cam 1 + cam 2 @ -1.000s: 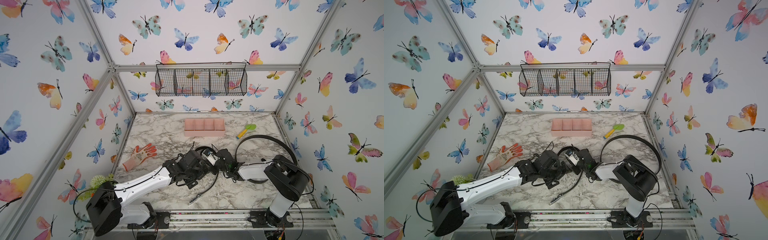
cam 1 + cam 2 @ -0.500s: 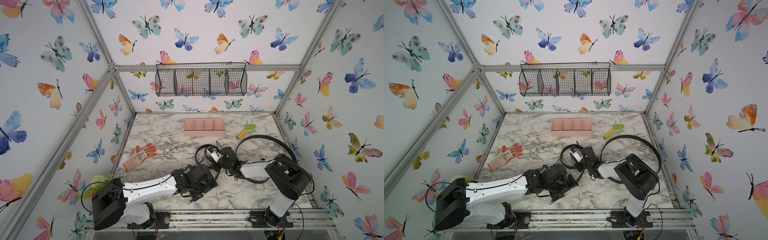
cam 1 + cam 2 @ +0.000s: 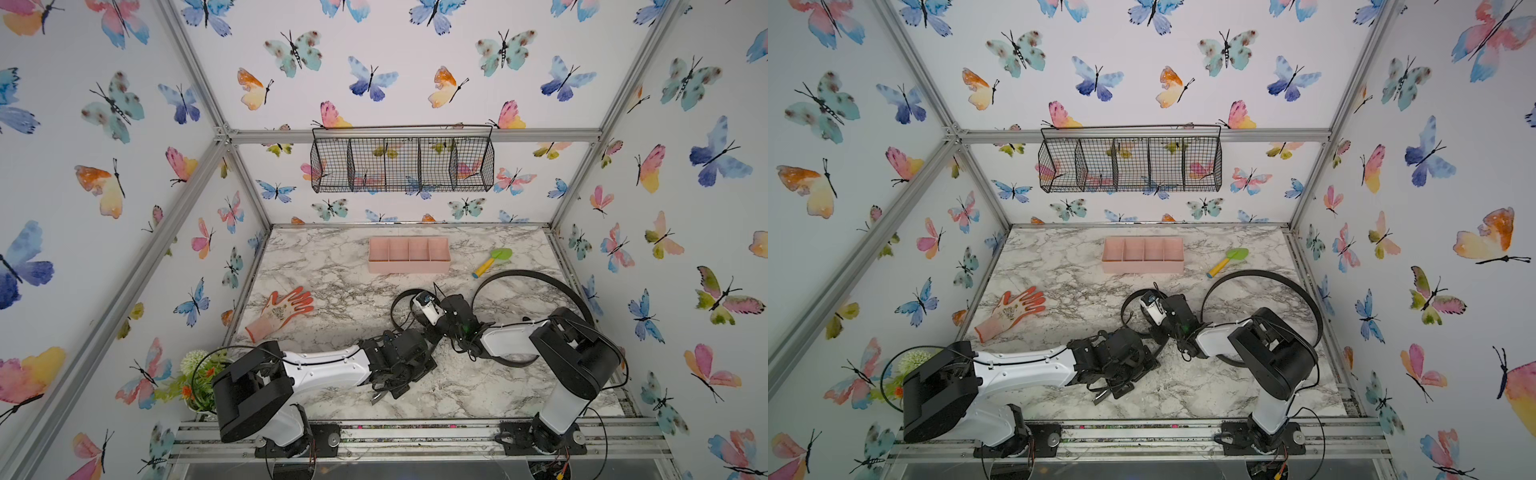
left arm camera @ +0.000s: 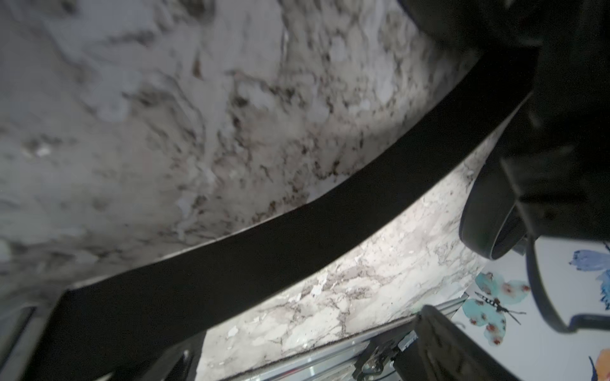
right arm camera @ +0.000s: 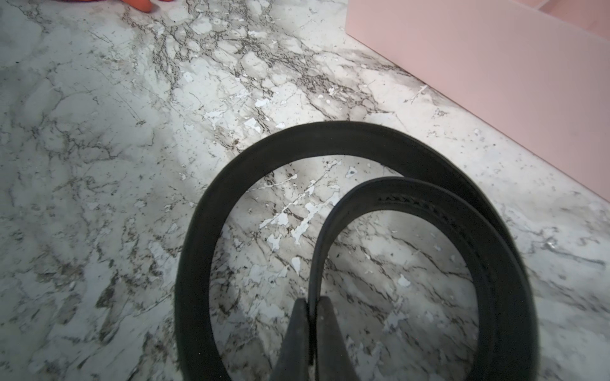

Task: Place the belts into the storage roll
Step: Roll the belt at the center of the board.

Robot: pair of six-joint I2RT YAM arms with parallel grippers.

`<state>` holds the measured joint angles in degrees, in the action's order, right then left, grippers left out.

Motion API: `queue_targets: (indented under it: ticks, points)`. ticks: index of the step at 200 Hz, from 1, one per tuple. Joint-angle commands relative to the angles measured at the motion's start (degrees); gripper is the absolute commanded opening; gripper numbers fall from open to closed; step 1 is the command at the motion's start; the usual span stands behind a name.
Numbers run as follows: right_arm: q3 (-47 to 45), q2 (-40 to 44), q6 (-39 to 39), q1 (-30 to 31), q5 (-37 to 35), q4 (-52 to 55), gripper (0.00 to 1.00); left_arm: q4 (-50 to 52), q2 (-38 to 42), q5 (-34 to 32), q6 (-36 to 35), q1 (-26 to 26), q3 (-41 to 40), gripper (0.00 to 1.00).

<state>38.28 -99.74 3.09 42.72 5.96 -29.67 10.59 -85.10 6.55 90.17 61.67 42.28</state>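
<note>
Right gripper pinches belt 1, coiled mid-worktop; left gripper gapes wide near front edge. Along right edge loops belt 2; one storage roll, four compartments, near back edge.

Two belts: one tightly looped belt, one wide-looped belt; one storage roll with four compartments; one glove; one toy shovel; one wire basket; one plant
</note>
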Motion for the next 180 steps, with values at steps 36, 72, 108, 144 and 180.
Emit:
queue_targets:
  ticks: [36, 72, 108, 144, 180]
  points:
    - [-2.51, -0.14, -1.81, -0.36, 0.85, 0.49, 0.03, 8.94, 0.61, -4.48, -4.79, -8.25, -1.06, 0.96]
    - [-2.27, -0.25, -2.29, -0.35, 1.25, 0.75, 0.03, 7.78, 0.24, -4.87, -4.75, -9.82, -1.9, 0.97]
    - [-2.2, -0.1, -2.75, -0.33, 2.04, 1.1, 0.03, 8.51, -0.86, -4.8, -3.98, -10.95, -2.6, 0.9]
    - [-2.59, 0.22, -3.09, -0.35, 1.84, 1.02, 0.03, 8.59, -2.31, -4.83, -5.16, -10.97, -2.8, 0.67]
    - [-2.6, -0.35, -2.93, -0.35, 3.07, 1.08, 0.03, 11.51, -7.99, -4.94, -8.68, -10.91, 1.56, 0.32]
